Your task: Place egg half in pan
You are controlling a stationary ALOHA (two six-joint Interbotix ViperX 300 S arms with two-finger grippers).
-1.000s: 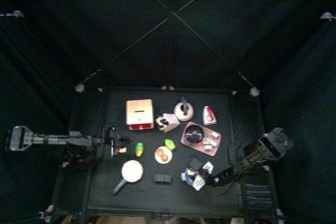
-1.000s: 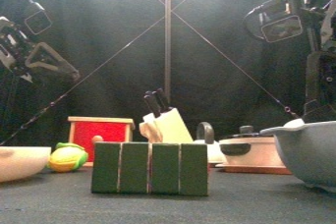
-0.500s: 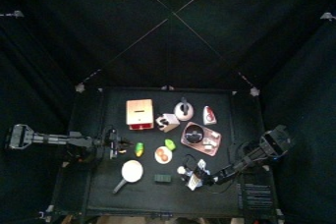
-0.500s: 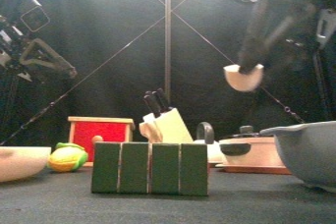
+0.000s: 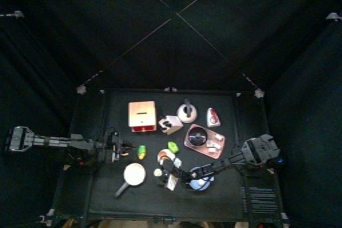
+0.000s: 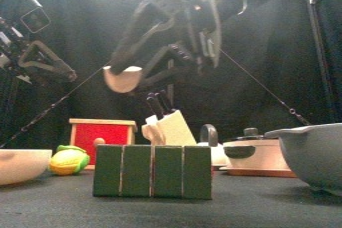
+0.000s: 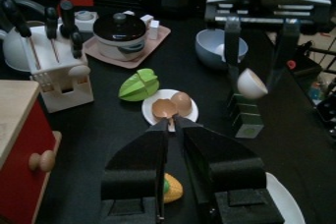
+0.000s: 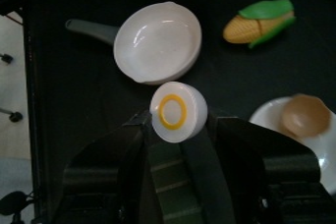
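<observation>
The egg half [image 8: 176, 112] sits between the jaws of the right gripper [image 8: 172, 130], which close on it from both sides; its yellow centre faces the wrist camera. In the front view the egg half [image 6: 123, 77] hangs high in the air above the table, at the tip of the right arm that reaches across from the right. The pan [image 8: 157, 41] lies on the table just beyond the held piece, pale inside, with its dark handle pointing left in the wrist view; the egg half is not in it. In the top view the pan [image 5: 135, 175] is near the front edge of the table [image 5: 107, 112]. The left gripper [image 7: 171, 154] waits at the left side with its jaws almost together, holding nothing. The table is black, and black curtains [image 5: 80, 22] surround it.
</observation>
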